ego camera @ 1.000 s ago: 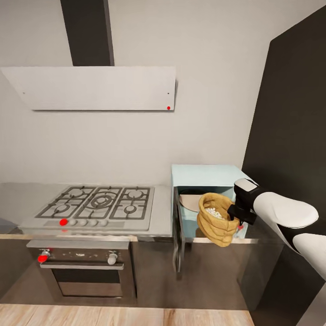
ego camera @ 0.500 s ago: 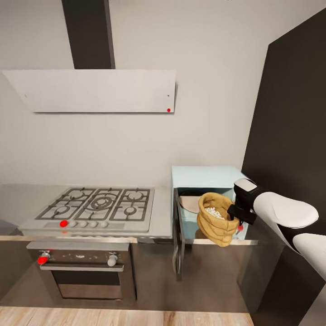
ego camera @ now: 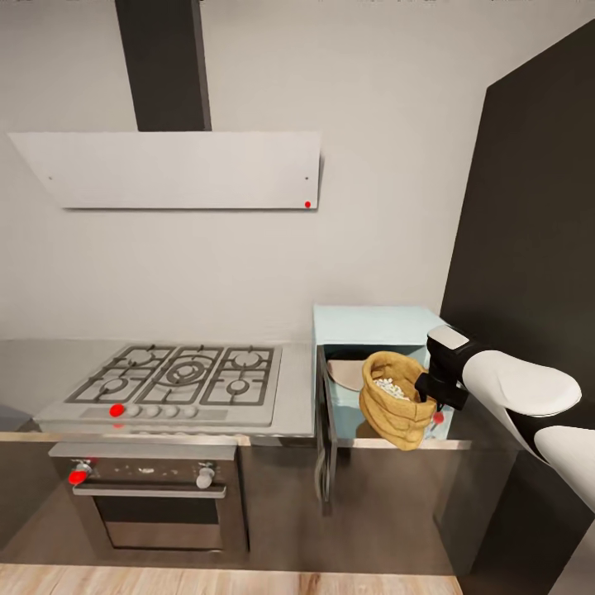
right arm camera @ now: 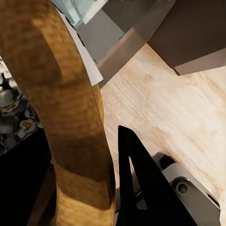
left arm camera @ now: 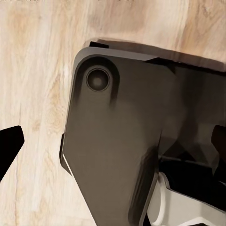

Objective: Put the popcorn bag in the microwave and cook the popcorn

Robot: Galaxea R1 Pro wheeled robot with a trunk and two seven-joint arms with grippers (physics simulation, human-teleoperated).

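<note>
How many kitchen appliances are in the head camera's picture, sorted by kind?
Gas hob: 1
Extractor hood: 1
Built-in oven: 1
Microwave: 1
Total: 4

No readable text, label, brand or number anywhere; plain red dots only, on the hood [ego camera: 307, 204], the hob [ego camera: 116, 410], the oven and the microwave.
</note>
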